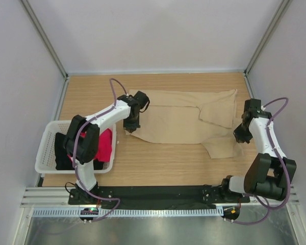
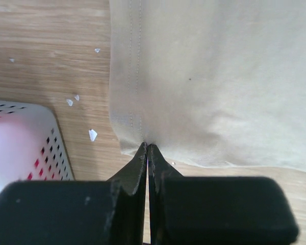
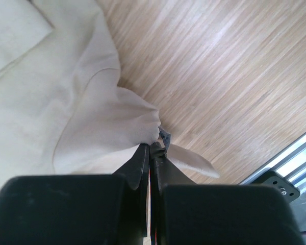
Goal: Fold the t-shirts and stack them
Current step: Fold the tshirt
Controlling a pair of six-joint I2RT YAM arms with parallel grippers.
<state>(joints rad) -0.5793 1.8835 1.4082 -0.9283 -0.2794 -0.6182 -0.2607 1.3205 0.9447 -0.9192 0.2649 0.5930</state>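
Fingertips of the left gripper (image 2: 147,148) are pressed together on the stitched hem corner of the tan t-shirt (image 2: 219,76), at the centre of the left wrist view. Small white flecks (image 2: 93,135) lie on the wooden table (image 2: 51,41) left of that hem, and a corner of the white slotted basket (image 2: 46,122) fills the lower left. The right gripper (image 3: 152,148) is likewise closed tight, pinching a bunched fold of the same cloth at the centre of the right wrist view. From above, the shirt lies partly folded across the middle of the table, one gripper at its lower left corner, the other at its lower right edge. The basket, at the left of the frame, holds a red-pink t-shirt (image 1: 106,145) and a black t-shirt (image 1: 60,153).
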